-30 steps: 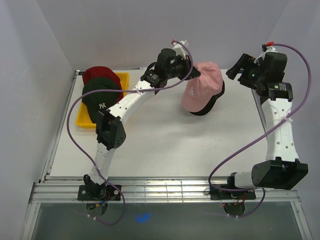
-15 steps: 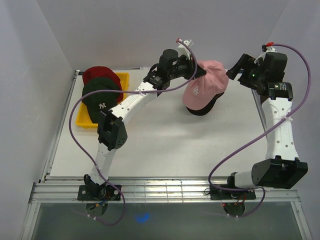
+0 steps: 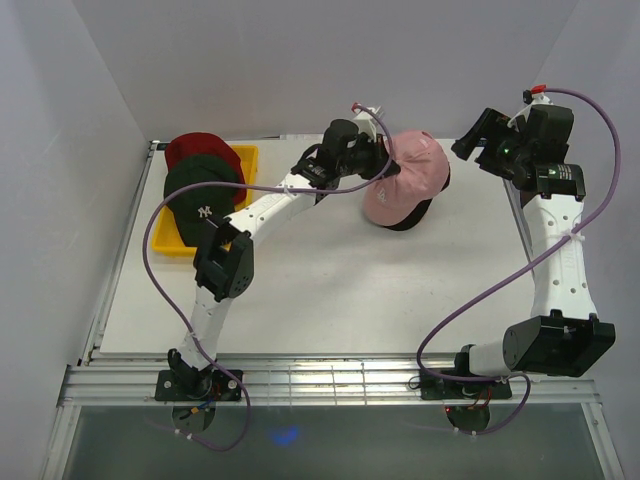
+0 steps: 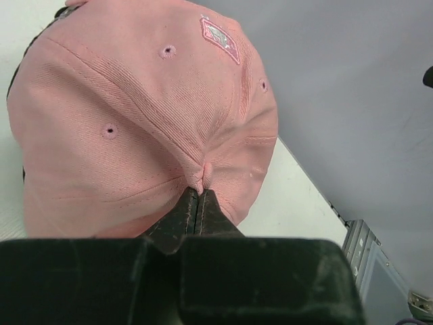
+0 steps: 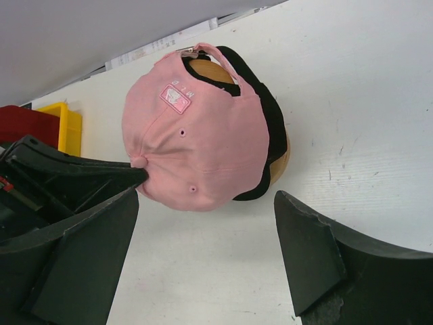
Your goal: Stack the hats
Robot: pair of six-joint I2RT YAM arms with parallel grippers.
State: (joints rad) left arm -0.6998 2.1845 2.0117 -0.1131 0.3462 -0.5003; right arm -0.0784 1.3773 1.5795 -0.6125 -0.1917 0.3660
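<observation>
A pale pink hat lies over a black hat on a wooden stand at the back of the table. My left gripper is shut on the pink hat's crown, pinching the fabric at its top button. In the right wrist view the pink hat covers most of the black one. My right gripper hangs open above the table just right of the stand, holding nothing. A dark green hat with a white logo lies on a dark red hat at the far left.
The green and red hats rest in a yellow tray by the left wall. Grey walls close off the back and both sides. The table's right edge runs under my right arm.
My left gripper has come toward the near side and lower with the pink hat's crown in it, and the hat's logo can still be seen from above. The right arm is still.
</observation>
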